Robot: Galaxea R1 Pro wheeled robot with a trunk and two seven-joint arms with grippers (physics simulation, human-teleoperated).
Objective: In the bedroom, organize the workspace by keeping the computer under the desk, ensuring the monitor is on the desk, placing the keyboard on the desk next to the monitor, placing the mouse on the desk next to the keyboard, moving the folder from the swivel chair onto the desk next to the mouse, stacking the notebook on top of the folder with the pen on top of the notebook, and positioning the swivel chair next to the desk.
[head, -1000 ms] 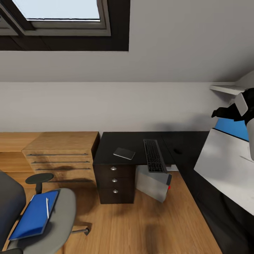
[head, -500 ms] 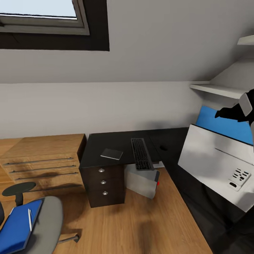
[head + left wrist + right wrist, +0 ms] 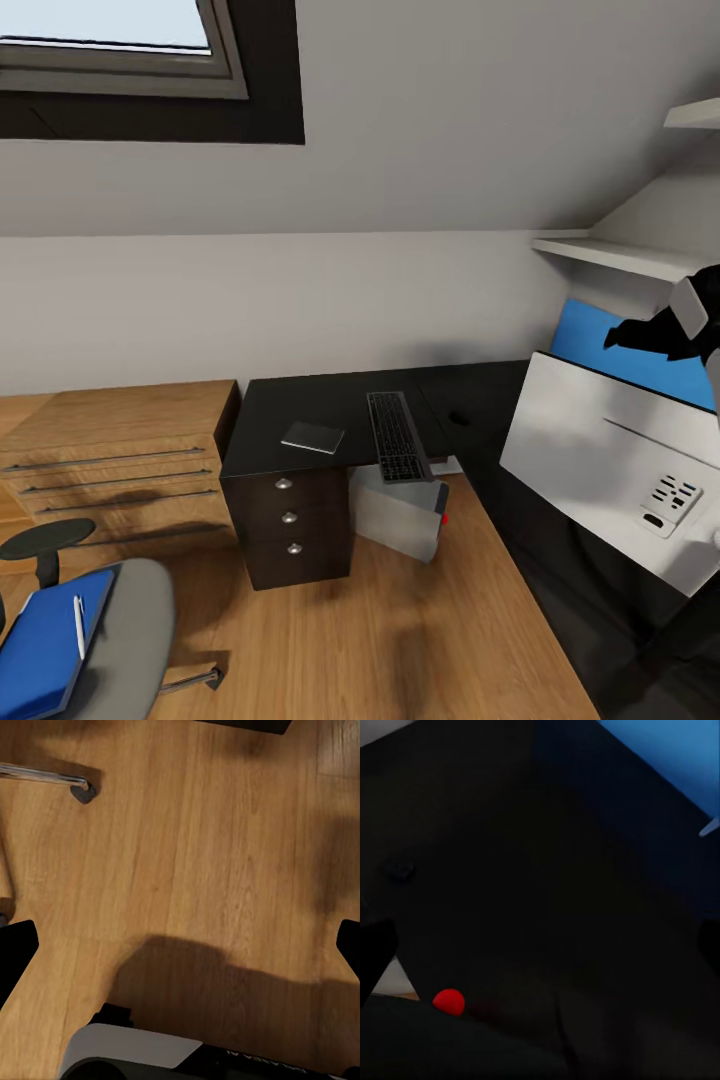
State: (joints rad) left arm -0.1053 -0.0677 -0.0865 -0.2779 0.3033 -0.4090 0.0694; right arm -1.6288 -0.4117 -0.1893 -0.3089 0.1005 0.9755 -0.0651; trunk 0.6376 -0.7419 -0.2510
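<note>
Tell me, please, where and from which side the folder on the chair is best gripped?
Probably the folder's long edge nearest the seat's middle, beside the pen. It lies flat on the chair, so a gripper would come from above and slide one finger under that edge. The pen rests loose on top, so keep the folder level or lift the pen off first.

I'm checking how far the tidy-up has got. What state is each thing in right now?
keyboard: flat on the desk, front end past its edge.
notebook: flat on the desk.
computer: on the floor, tilted, partly under the desk.
folder: on the swivel chair seat.
pen: lying on the folder.
</note>
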